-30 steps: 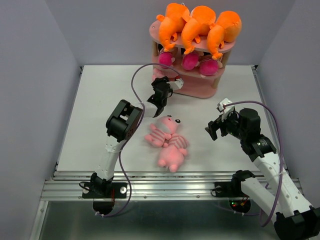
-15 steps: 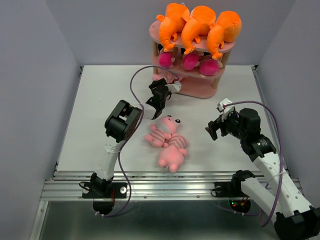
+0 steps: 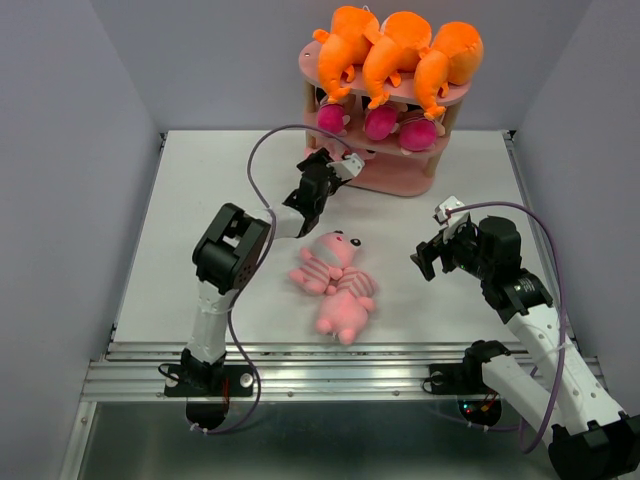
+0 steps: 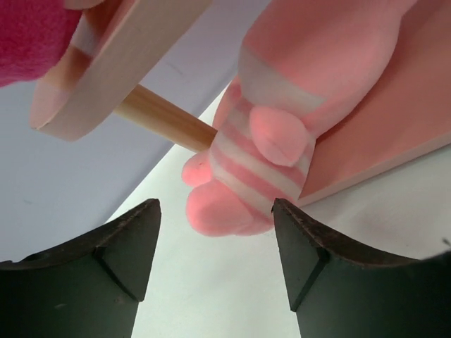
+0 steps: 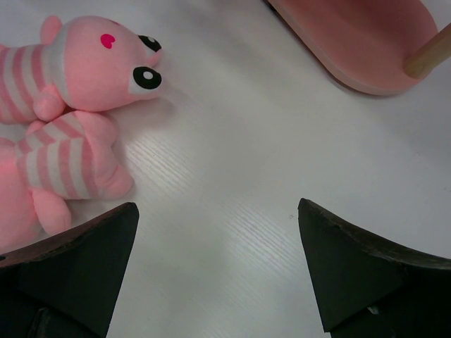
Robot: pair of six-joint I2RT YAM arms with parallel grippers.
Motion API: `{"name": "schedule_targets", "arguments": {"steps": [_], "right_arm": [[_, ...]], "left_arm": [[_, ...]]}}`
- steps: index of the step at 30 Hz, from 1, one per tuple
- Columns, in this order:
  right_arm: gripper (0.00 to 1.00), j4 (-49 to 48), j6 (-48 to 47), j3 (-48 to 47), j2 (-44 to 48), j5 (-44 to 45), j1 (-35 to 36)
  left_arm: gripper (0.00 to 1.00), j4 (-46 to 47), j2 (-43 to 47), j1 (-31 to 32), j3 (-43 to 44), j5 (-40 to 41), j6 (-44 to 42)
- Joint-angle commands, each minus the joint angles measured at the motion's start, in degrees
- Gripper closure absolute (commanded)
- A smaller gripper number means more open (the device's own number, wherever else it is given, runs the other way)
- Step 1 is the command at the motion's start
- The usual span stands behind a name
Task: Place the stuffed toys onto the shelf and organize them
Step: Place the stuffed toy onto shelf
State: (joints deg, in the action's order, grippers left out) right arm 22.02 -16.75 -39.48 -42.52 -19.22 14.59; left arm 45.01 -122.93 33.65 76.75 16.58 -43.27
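The pink shelf [image 3: 400, 182] stands at the back of the table. Three orange monsters [image 3: 395, 55] lie across its top tier and magenta dolls [image 3: 380, 122] sit on the middle tier. A pink striped pig [image 4: 271, 134] lies on the bottom tier [image 4: 394, 141], its feet hanging over the edge. My left gripper [image 3: 318, 172] is open just in front of those feet, its fingers [image 4: 127, 246] holding nothing. Two more striped pigs [image 3: 335, 280] lie together mid-table. My right gripper [image 3: 428, 258] hovers open to their right, and the right wrist view shows them [image 5: 84, 70] at its left.
A wooden post [image 4: 169, 120] and the middle tier's rim [image 4: 120, 63] are close above the left gripper. The shelf's base [image 5: 359, 42] lies ahead of the right gripper. Grey walls close the table in on three sides.
My left gripper has opened wider and moved up toward the shelf's left end, its elbow swinging left. The right arm and the pigs on the table have not moved.
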Motion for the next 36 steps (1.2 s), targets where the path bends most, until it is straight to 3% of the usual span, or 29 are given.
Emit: {"name": "schedule_targets", "arguments": {"steps": [1, 2, 11, 21, 25, 36], "right_arm": [[0.0, -2.1, -0.5, -0.4, 0.2, 0.6, -0.4], [0.0, -2.1, -0.5, -0.5, 0.3, 0.6, -0.4], [0.0, -2.1, -0.5, -0.4, 0.3, 0.4, -0.4], [0.0, -2.1, -0.5, -0.4, 0.5, 0.4, -0.4], [0.0, -2.2, -0.5, -0.4, 0.5, 0.4, -0.4], [0.0, -2.1, -0.5, -0.5, 0.1, 0.5, -0.4]], "left_arm": [[0.09, -3.6, 7.0, -1.8, -2.2, -9.1, 3.3], [0.04, -4.4, 7.6, -2.4, -2.6, -10.3, 3.9], [0.05, -9.9, 13.5, -7.4, -5.5, -23.1, 10.3], [0.07, -16.0, 12.6, -10.7, -3.1, -34.8, 8.0], [0.07, -21.7, 10.8, -12.4, 1.1, -40.0, 7.2], [0.12, -32.9, 2.1, -12.8, 15.9, -40.0, 7.1]]}}
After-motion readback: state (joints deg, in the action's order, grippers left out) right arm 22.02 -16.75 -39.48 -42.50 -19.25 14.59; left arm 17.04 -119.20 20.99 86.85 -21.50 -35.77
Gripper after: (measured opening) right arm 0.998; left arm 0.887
